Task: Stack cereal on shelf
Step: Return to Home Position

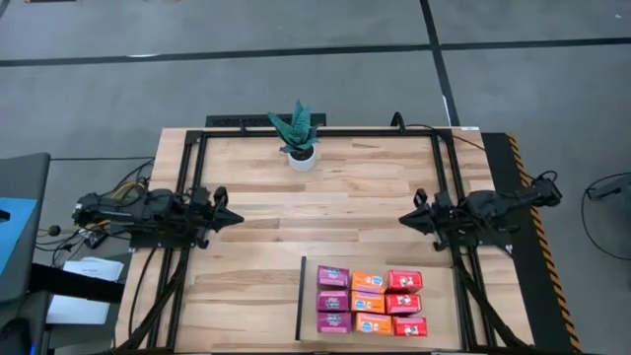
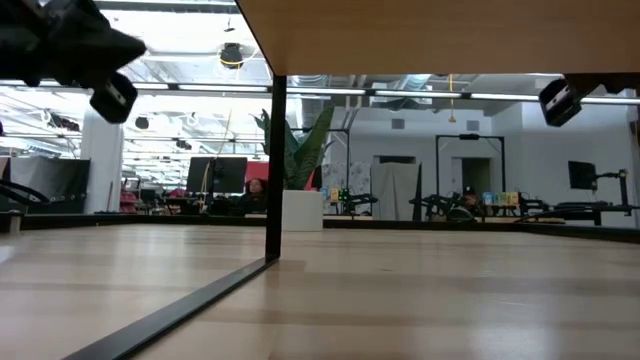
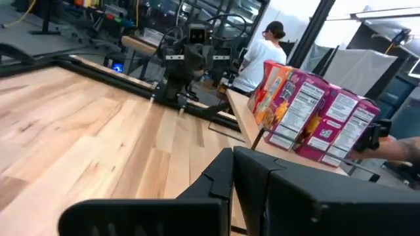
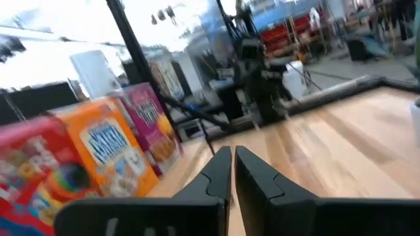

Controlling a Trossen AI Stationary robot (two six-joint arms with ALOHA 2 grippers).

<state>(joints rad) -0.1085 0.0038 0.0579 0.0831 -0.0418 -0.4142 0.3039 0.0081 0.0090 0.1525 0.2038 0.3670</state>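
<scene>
Looking down from the high view, the nine cereal boxes [image 1: 369,301] are sitting in a tidy three-by-three block on the shelf [image 1: 309,296], in the lower middle-right of the frame. The purple boxes [image 1: 333,300] are making up the left column, the orange boxes [image 1: 368,302] the middle one and the red boxes [image 1: 403,302] the right one, all packed close together. A black strip is running along the shelf's left edge.

Neither arm is carrying anything. The left gripper [image 1: 235,218] is hanging over the middle-left of the table [image 1: 345,197], fingers pressed together into a point and aiming at the centre. The right gripper [image 1: 404,219] is doing the mirror image at middle-right, fingers closed with nothing between them. So the cereal is lying lower in the frame than both grippers. It's well apart from the left one and nearer the right one, which is sitting above the block's upper right corner without touching it.

The left wrist view is catching the purple boxes [image 3: 321,121] at the shelf edge, with a person [image 3: 262,56] in a white top out in the room behind. The right wrist view is showing red, orange and purple boxes side by side. The plant [image 1: 299,133] is standing at the top centre of the table.
</scene>
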